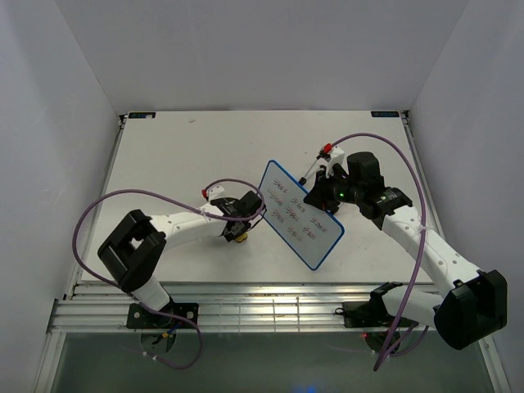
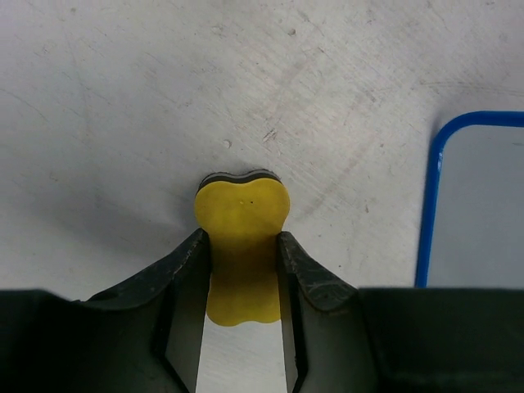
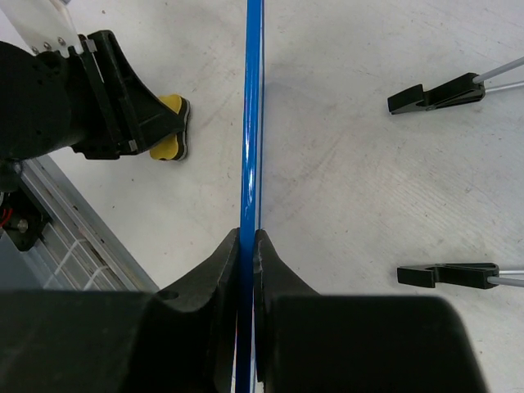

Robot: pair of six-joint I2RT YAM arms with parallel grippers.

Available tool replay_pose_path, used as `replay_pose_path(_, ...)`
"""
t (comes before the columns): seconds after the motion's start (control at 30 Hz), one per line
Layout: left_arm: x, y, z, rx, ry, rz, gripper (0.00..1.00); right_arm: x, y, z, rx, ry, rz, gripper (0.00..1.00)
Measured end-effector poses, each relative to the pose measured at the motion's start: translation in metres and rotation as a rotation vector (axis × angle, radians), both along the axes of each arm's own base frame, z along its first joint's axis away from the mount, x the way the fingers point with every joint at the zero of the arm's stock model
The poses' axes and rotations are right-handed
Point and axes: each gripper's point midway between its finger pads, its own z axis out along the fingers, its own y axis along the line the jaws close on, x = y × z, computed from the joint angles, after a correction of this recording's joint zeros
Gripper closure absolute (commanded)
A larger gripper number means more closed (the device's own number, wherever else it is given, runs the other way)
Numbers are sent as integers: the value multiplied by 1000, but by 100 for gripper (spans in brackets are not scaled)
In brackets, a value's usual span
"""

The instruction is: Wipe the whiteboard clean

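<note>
The whiteboard point(image 1: 301, 214) has a blue frame and red scribbles, and stands tilted on its edge at mid-table. My right gripper point(image 1: 325, 196) is shut on its upper right edge. In the right wrist view the board is edge-on as a blue line point(image 3: 250, 123) between my closed jaws point(image 3: 247, 237). Its two black feet point(image 3: 434, 92) point(image 3: 446, 274) stick out on the right. My left gripper point(image 1: 241, 232) is shut on the yellow eraser point(image 2: 241, 209), low over the table just left of the board. The board's frame point(image 2: 432, 196) shows at the right of the left wrist view.
The eraser point(image 3: 169, 135) and left gripper point(image 3: 106, 98) show left of the board in the right wrist view. White walls enclose the table point(image 1: 180, 147) on three sides. A slotted metal rail point(image 1: 262, 307) runs along the near edge by the arm bases.
</note>
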Motion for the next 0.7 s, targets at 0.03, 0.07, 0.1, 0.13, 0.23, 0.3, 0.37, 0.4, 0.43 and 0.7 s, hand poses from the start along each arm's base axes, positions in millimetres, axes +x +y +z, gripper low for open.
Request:
replay_pose_path(0.03,0,0,4,-5,-9,-8,76,0,0,0,2,0,3,92)
replay_pose_path(0.07,0,1,9,-15,-25,-21,76,-1,1,0,4,2,6,92)
replay_pose_path(0.1,1,1,16,-25,-44,-37,75,-1,1,0,5,2,7,92)
replay_pose_path(0.13,1,2,25,-39,-70,-53,74,-1,2,0,6,3,9,92)
replay_pose_path(0.23,8,0,66,-85,-194,-142,76,-1,2,0,8,5,12,92)
replay_pose_path(0.3,16,-6,99,-122,-315,-241,76,-2,3,-1,10,9,18,92)
replay_pose_path(0.37,21,-13,129,-149,-440,-345,81,-3,4,-1,13,15,25,92)
replay_pose_path(0.4,23,-17,143,-164,-503,-399,81,-4,5,-2,16,20,31,92)
replay_pose_path(0.43,24,-21,154,-172,-558,-450,82,-4,6,-3,18,24,36,92)
replay_pose_path(0.7,30,-43,166,-79,-814,-744,79,-15,16,0,84,91,71,92)
